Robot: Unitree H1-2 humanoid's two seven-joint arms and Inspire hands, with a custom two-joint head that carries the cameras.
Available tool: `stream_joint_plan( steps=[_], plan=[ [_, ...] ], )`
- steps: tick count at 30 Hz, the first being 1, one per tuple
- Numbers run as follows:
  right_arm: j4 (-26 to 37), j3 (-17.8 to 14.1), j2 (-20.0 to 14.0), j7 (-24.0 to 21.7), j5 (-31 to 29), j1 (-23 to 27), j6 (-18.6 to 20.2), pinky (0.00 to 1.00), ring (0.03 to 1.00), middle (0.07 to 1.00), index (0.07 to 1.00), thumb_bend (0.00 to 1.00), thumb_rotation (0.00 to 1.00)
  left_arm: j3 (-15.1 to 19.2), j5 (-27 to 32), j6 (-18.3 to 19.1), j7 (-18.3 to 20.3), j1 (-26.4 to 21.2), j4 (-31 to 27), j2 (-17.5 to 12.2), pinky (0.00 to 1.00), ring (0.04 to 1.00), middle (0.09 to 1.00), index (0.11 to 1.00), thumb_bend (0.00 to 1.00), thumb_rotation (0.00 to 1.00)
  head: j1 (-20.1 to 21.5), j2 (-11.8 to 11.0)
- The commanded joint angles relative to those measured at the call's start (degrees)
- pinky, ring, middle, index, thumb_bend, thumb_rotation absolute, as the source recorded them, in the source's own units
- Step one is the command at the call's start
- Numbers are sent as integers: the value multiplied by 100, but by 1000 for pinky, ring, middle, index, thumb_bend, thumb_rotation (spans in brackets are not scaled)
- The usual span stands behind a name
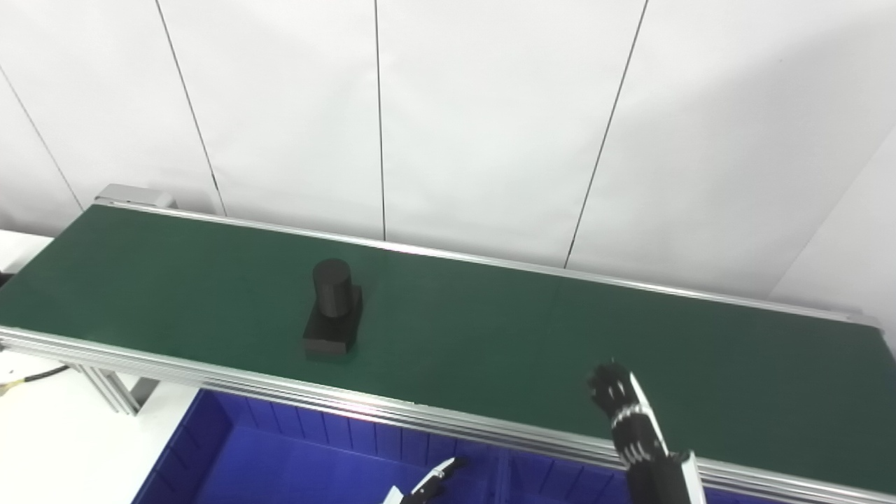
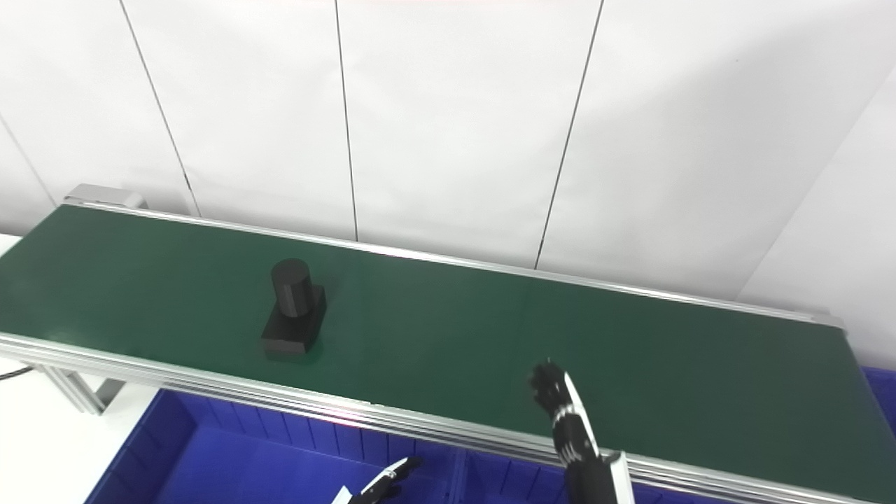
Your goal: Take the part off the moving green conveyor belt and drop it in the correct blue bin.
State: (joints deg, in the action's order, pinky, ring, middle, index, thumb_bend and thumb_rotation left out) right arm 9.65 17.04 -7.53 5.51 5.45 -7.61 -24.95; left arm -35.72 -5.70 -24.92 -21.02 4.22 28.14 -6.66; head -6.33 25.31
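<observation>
Wall: white panels (image 1: 490,126) are standing behind our green belt (image 1: 490,329).
Part: black part (image 1: 333,308) is sitting left on the belt.
Right hand (image 1: 619,402): we're raising it over the near rail, fingers bunched narrow, holding nothing.
Left hand (image 1: 430,483): we're only glimpsing it above the blue bin (image 1: 280,455); finger spread unclear.

Paired head cameras, down over conveyor belt (image 1: 490,329)

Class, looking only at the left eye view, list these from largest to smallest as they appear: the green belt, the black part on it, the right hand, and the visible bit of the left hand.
1. green belt
2. black part
3. right hand, close to the part in apparent size and nearer the camera, so this pair is unsure
4. left hand, only a sliver showing
</observation>
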Motion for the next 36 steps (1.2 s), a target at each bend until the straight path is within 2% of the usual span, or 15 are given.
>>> stream_joint_plan(
  steps=[1, 10, 17, 26, 31, 36],
  plan=[
    [147, -99, 12, 45, 41, 204, -196, 938, 934, 953, 966, 864, 891, 14, -30, -201, 5, -137, -48, 82, 906, 943, 944, 897, 920, 825, -2, 8],
    [-16, -348, -66, 40, 63, 739, -196, 925, 926, 949, 965, 880, 925, -4, -54, -201, -37, -192, 21, 118, 916, 951, 949, 905, 932, 834, 30, -27],
    [-592, -661, -178, -187, -251, 1254, -196, 902, 916, 931, 957, 853, 840, 17, -21, -201, -6, -197, 51, 157, 911, 942, 943, 900, 920, 815, -1, -41],
    [-1661, -971, -45, -410, -432, 2158, -197, 838, 875, 905, 937, 808, 747, 23, -13, -201, -11, -225, 88, 158, 903, 942, 943, 901, 920, 813, 13, -71],
    [-2229, -1072, 65, -532, -475, 2651, -193, 834, 876, 907, 927, 843, 682, 69, 29, -201, 82, -185, 47, 166, 905, 941, 941, 898, 931, 808, 13, -75],
    [-2631, -1124, 92, -465, -231, 2990, -193, 809, 864, 908, 935, 860, 630, 78, 4, -201, 111, -159, 12, 172, 903, 939, 940, 895, 938, 811, 2, -74]
  ],
)
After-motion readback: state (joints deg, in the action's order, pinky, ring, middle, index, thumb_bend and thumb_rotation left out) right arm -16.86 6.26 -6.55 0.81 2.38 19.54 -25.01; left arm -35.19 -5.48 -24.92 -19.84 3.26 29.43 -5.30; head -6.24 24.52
